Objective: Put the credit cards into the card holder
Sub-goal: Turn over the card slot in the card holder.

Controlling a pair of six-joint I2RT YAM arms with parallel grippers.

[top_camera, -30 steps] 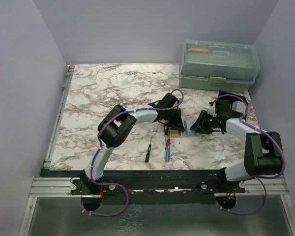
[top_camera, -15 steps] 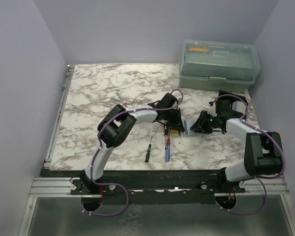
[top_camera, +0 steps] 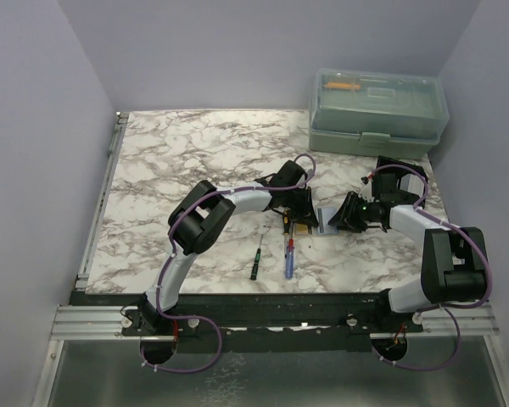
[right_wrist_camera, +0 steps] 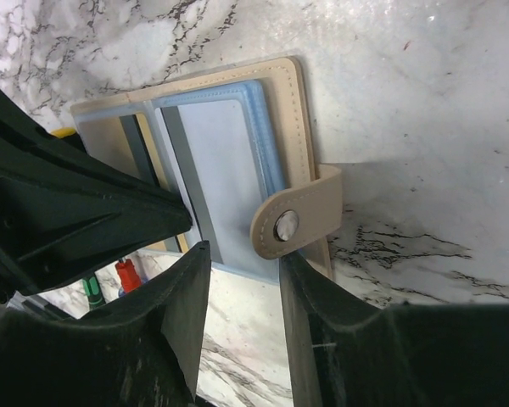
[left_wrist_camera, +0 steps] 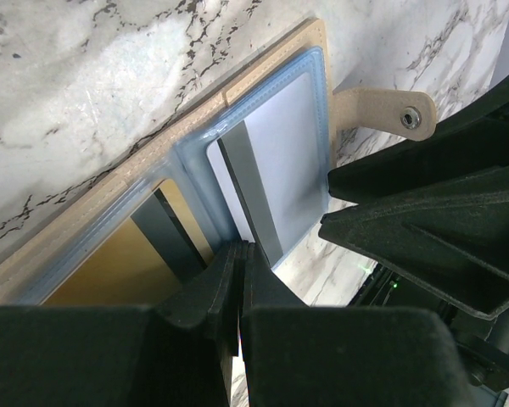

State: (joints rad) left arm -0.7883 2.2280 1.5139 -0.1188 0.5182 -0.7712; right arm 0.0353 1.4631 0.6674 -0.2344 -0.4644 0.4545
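The tan card holder [top_camera: 319, 222] lies open on the marble table between my two grippers. In the left wrist view its clear sleeves hold a pale bluish card [left_wrist_camera: 280, 161] with a dark stripe and a gold card [left_wrist_camera: 102, 271]. My left gripper [left_wrist_camera: 240, 252] is shut, its tips at the sleeves' near edge between the two cards. In the right wrist view my right gripper [right_wrist_camera: 242, 271] is open. It straddles the near edge of the pale card [right_wrist_camera: 229, 161], and its right finger touches the snap tab [right_wrist_camera: 287, 225].
A translucent green toolbox [top_camera: 377, 110] stands at the back right. A green-handled screwdriver [top_camera: 255, 259] and a blue and red one [top_camera: 289, 254] lie near the front, just left of the holder. The two grippers are almost touching over the holder.
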